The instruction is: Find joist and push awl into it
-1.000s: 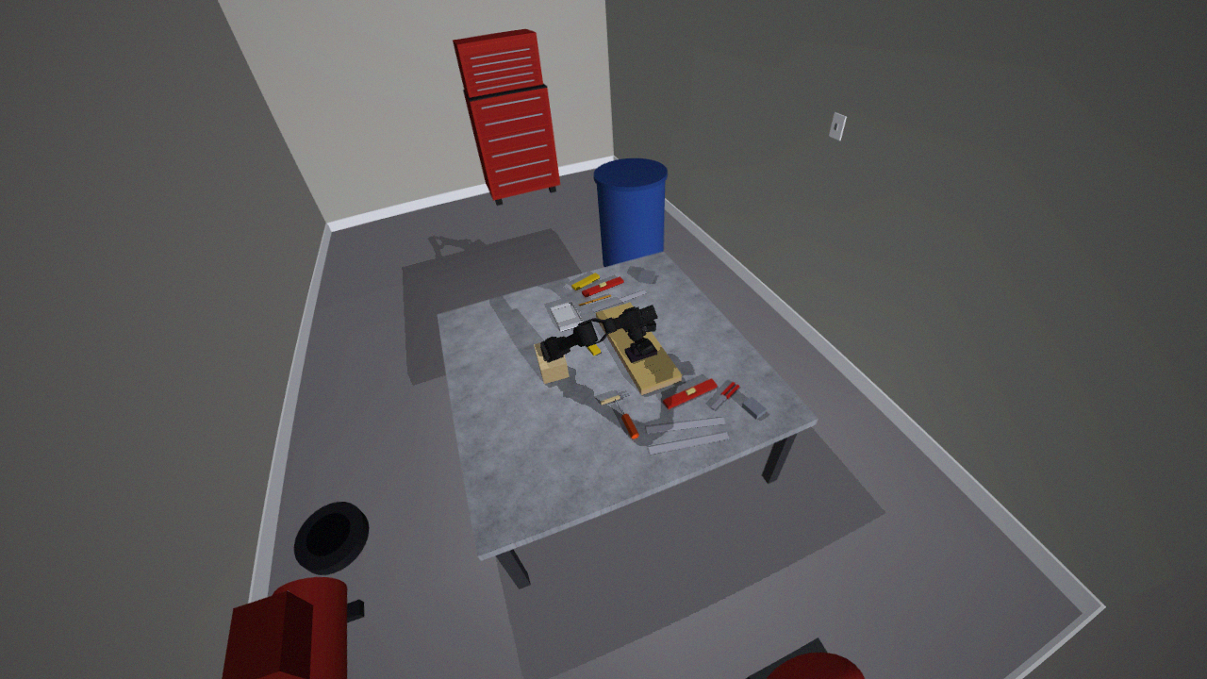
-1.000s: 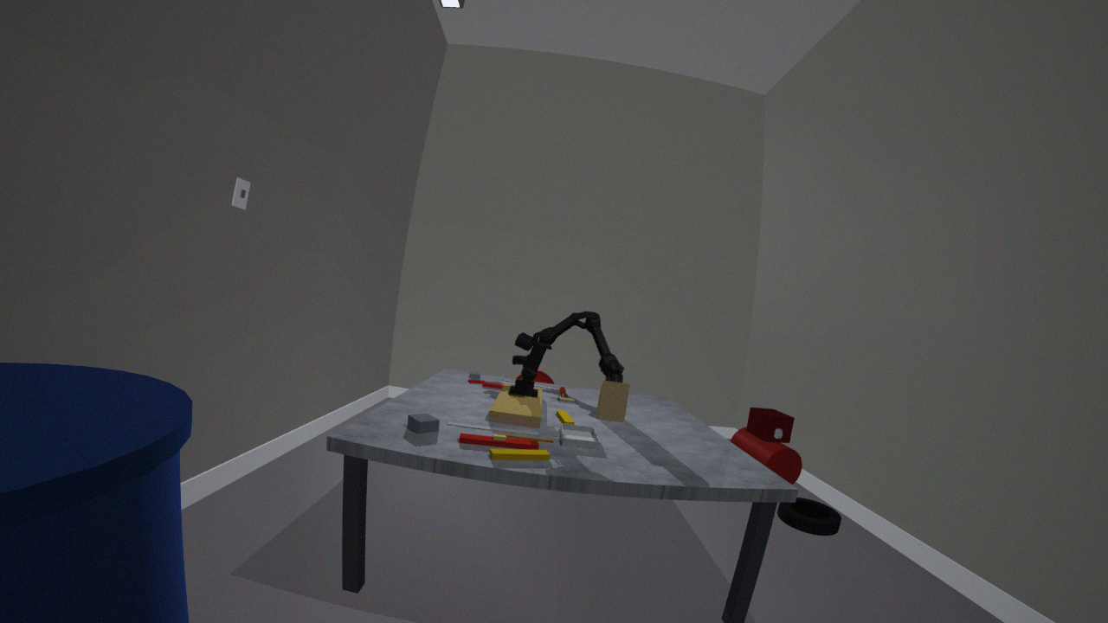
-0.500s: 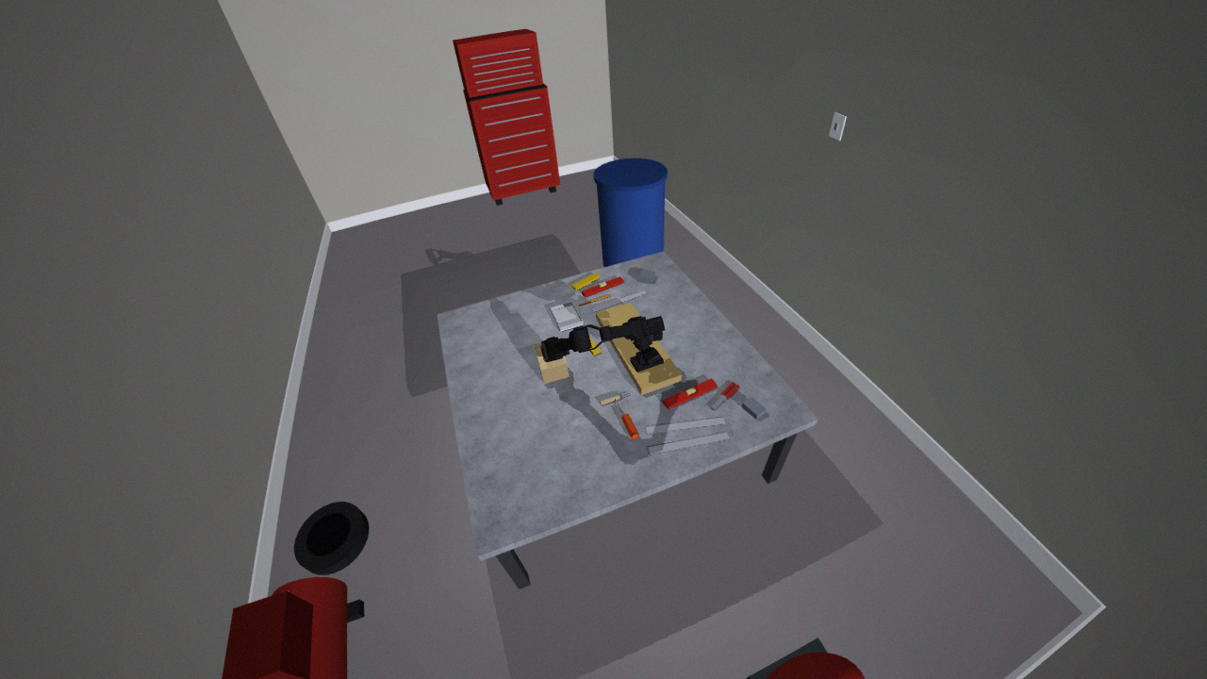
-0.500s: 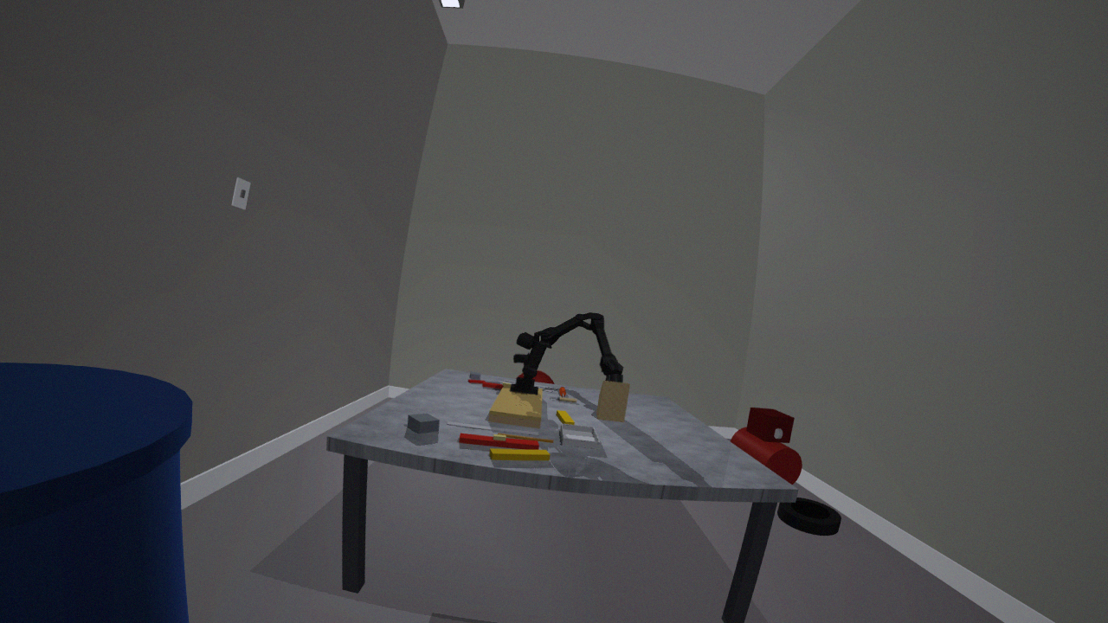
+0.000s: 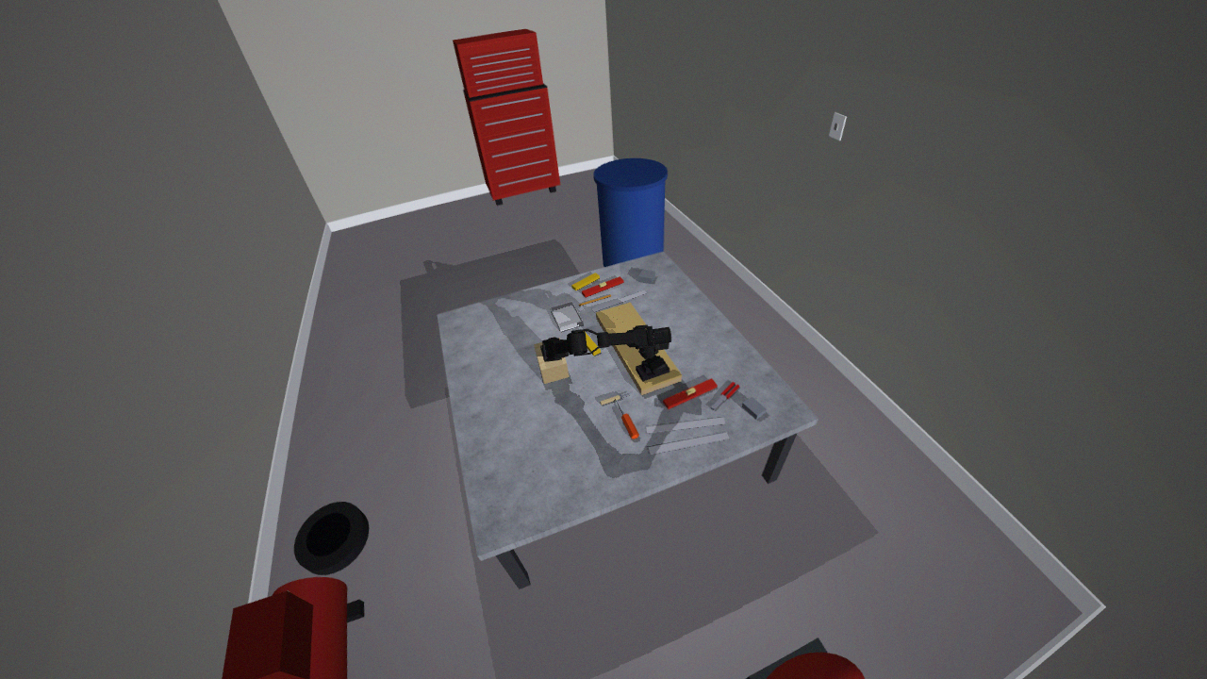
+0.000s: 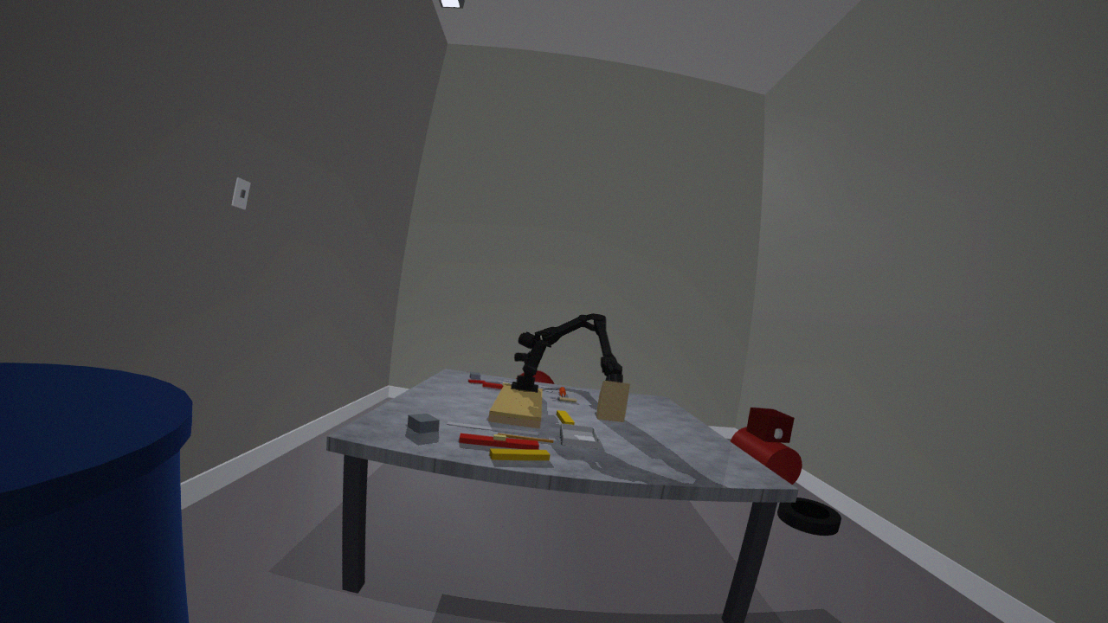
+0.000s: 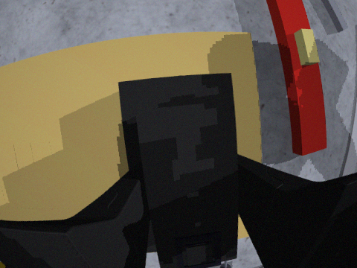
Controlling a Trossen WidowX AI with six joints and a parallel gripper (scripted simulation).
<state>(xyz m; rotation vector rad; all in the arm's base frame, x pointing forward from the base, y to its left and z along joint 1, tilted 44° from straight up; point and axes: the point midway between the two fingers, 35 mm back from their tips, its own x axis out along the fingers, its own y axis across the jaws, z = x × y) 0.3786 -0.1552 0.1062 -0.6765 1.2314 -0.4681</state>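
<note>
My gripper (image 5: 651, 363) (image 6: 525, 380) (image 7: 184, 160) is shut on the black stud finder (image 5: 652, 371) (image 6: 525, 386) (image 7: 186, 130). The stud finder is flat over the near end of the tan floor panel (image 5: 620, 315) (image 6: 515, 411) (image 7: 93, 74), at or just above its surface. Its small display (image 7: 195, 254) is dark. The joist is hidden. The white tray (image 5: 567, 317) (image 6: 576, 437) stands beside the panel's far end and holds no stud finder. A small pale-handled tool (image 5: 609, 399), apparently the awl, lies nearer, next to an orange-handled tool (image 5: 630, 425).
A red level (image 5: 690, 393) (image 7: 312, 108) lies off the panel's near end, with red-handled pliers (image 5: 731, 389) and metal strips (image 5: 687, 442) close by. Another red level (image 5: 603, 287) (image 6: 498, 441) lies at the far side. The arm stands on a wooden block (image 5: 553, 369) (image 6: 613, 401).
</note>
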